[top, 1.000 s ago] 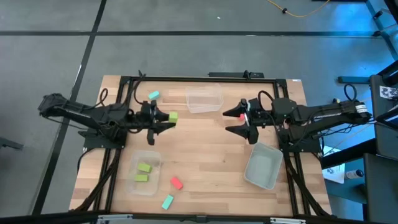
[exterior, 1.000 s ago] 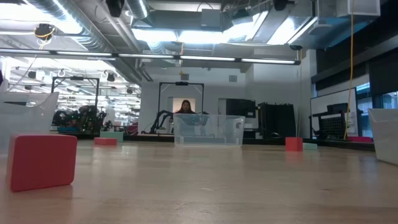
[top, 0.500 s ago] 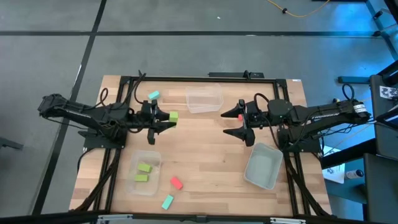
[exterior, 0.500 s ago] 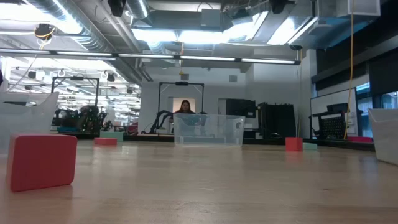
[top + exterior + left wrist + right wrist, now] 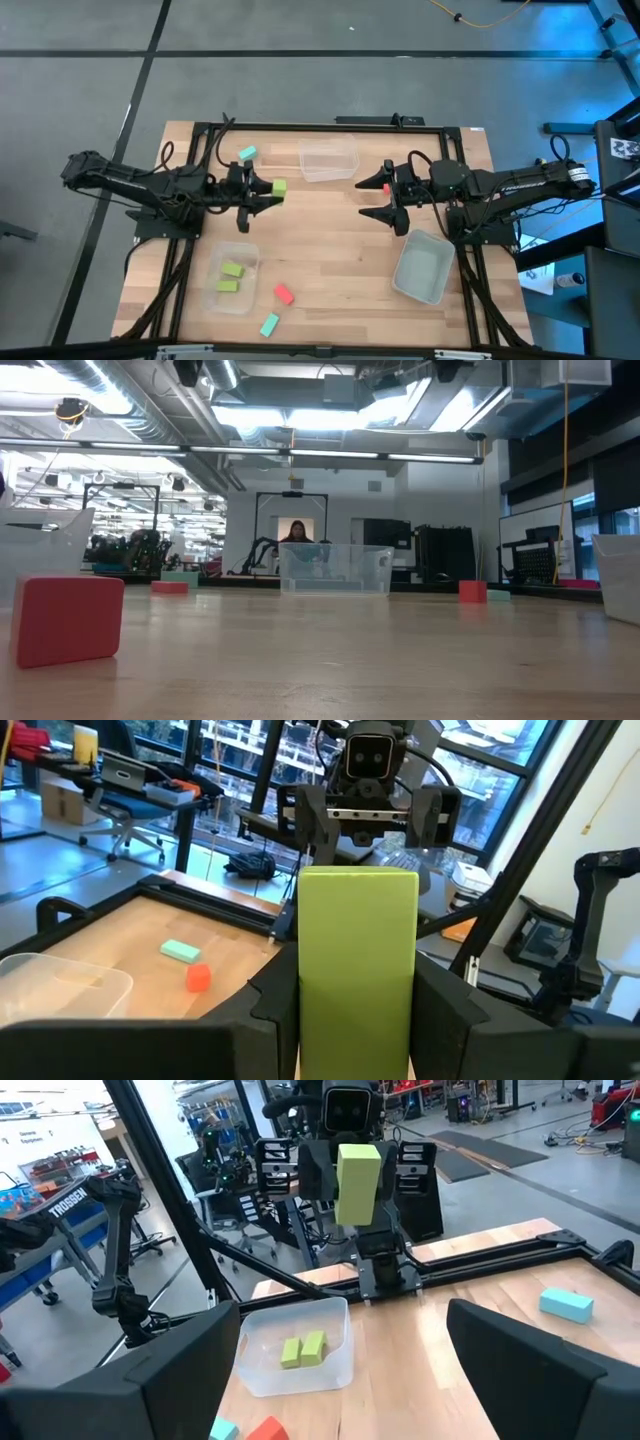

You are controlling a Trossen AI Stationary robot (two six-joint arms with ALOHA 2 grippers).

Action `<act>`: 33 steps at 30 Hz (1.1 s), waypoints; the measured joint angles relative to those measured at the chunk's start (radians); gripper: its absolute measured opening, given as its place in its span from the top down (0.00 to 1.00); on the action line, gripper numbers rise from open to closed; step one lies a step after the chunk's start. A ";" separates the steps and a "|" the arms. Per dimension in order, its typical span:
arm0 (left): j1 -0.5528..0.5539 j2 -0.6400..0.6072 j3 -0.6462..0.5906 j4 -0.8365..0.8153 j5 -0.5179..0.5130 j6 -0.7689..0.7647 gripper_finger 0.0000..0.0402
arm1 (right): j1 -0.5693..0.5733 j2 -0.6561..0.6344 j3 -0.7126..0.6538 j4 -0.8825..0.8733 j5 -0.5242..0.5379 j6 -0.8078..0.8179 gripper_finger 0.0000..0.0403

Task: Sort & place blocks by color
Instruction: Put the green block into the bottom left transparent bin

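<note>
My left gripper (image 5: 268, 190) hovers over the table's left middle, shut on a lime green block (image 5: 278, 187), which fills the left wrist view (image 5: 358, 970). Two more green blocks (image 5: 230, 277) lie in the near-left clear tub (image 5: 243, 298). My right gripper (image 5: 380, 199) hangs wide open over the right middle, with a red block (image 5: 386, 187) beside it. On the wood lie a teal block (image 5: 247, 153) far left, and a red block (image 5: 284, 293) and a teal block (image 5: 269, 324) near the front edge. My left gripper pinches the lime green block between its two fingers, one on each side face (image 5: 305, 1010). The fingers (image 5: 450, 1015) lie level and point toward the table's right. The block is lifted clear of the table and stands upright, as the right wrist view (image 5: 358, 1170) shows.
An empty clear tub (image 5: 328, 160) sits at the far middle and a grey one at the near right, under the right arm. A dark frame (image 5: 320, 126) rims the table. Bare wood (image 5: 330, 240) lies between the arms. In the low view a red block (image 5: 68, 618) stands close.
My right gripper has edged a little toward the table's left, staying open. The left gripper and its green block have kept still.
</note>
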 joint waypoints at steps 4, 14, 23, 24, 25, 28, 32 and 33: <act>0.000 0.000 0.000 -0.014 0.013 0.000 0.71 | 0.000 0.000 0.000 0.000 0.000 -0.002 0.11; -0.001 -0.008 0.000 -0.039 0.046 0.006 0.71 | 0.000 0.000 0.000 0.000 0.000 0.000 0.11; -0.017 -0.062 0.056 -0.220 0.046 0.006 0.71 | 0.000 0.000 0.000 0.000 0.000 0.001 0.11; -0.024 -0.060 0.083 -0.271 0.046 0.006 0.71 | 0.000 0.000 0.000 0.000 0.000 0.001 0.11; -0.035 -0.058 0.112 -0.326 0.046 0.006 0.71 | 0.000 0.000 0.000 0.000 0.001 0.001 0.11; -0.076 -0.035 0.213 -0.493 0.042 -0.001 0.71 | 0.000 -0.001 0.000 -0.006 0.001 0.001 0.11; -0.155 0.032 0.353 -0.749 0.016 -0.063 0.71 | 0.000 -0.001 0.000 -0.008 -0.003 0.001 0.11; -0.179 0.053 0.386 -0.817 0.005 -0.091 0.71 | 0.000 -0.001 0.000 -0.011 -0.006 0.001 0.11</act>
